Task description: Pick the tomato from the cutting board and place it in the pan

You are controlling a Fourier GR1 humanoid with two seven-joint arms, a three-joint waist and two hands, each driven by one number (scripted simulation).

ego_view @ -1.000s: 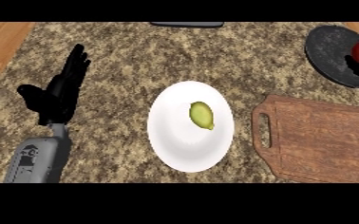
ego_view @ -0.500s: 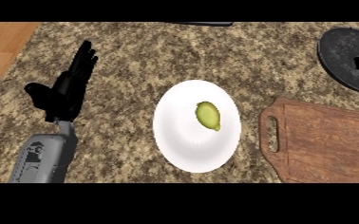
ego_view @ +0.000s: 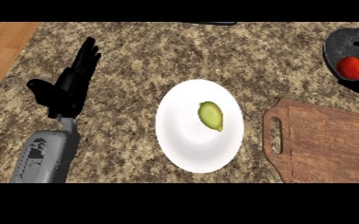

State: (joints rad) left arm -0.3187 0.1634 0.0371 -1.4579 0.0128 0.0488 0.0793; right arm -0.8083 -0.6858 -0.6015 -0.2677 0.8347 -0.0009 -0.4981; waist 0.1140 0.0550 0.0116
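Note:
A red tomato (ego_view: 348, 67) lies inside the dark pan (ego_view: 336, 47) at the right edge of the head view. The brown wooden cutting board (ego_view: 319, 142) sits at the lower right with nothing on it. My left hand (ego_view: 70, 88) stands at the left with its fingers straight and pointing up, holding nothing, far from the pan and board. My right hand barely shows at the right edge of the view.
A white plate (ego_view: 189, 142) sits in the middle of the speckled counter with a green-yellow fruit (ego_view: 211, 115) on it. A strip of wooden surface (ego_view: 14, 38) shows at the upper left. A dark object (ego_view: 214, 23) peeks in at the top edge.
The view has shifted, so the plate, board and pan sit further right in the picture. The red tomato in the pan shows again at the right edge. The left hand keeps its pose.

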